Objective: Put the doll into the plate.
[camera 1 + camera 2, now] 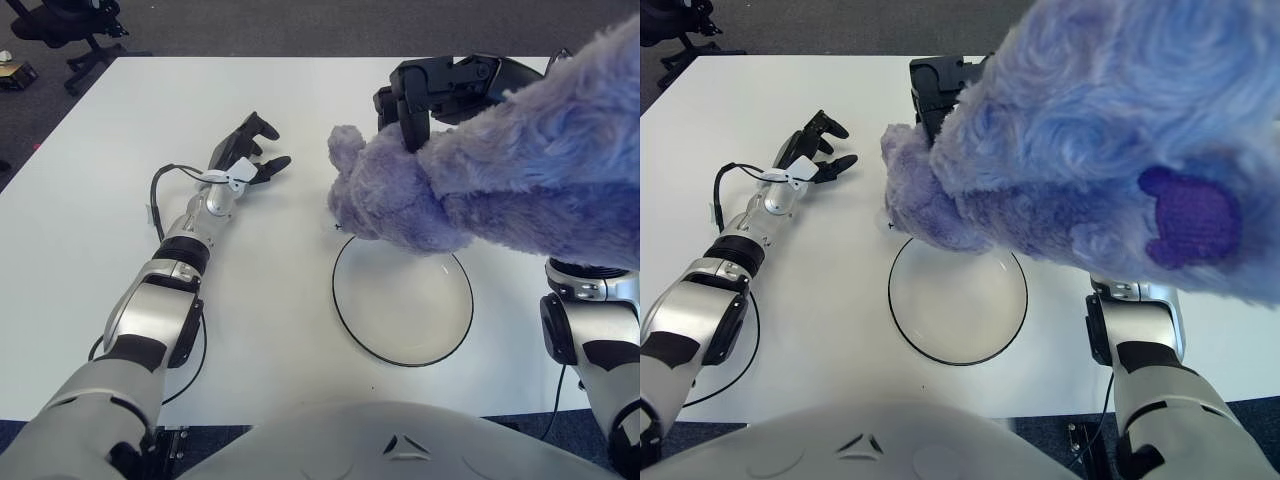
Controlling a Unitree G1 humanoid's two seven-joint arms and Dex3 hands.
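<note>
One fluffy purple doll (500, 180)

No text, label, brand, number or sign can be read anywhere in either view. A small white tag (236, 178) hangs at the left robot hand (248, 150), but nothing legible shows on it.

white table (90, 200) on dark carpet (300, 25) — black office chair (70, 25) far left.
</note>
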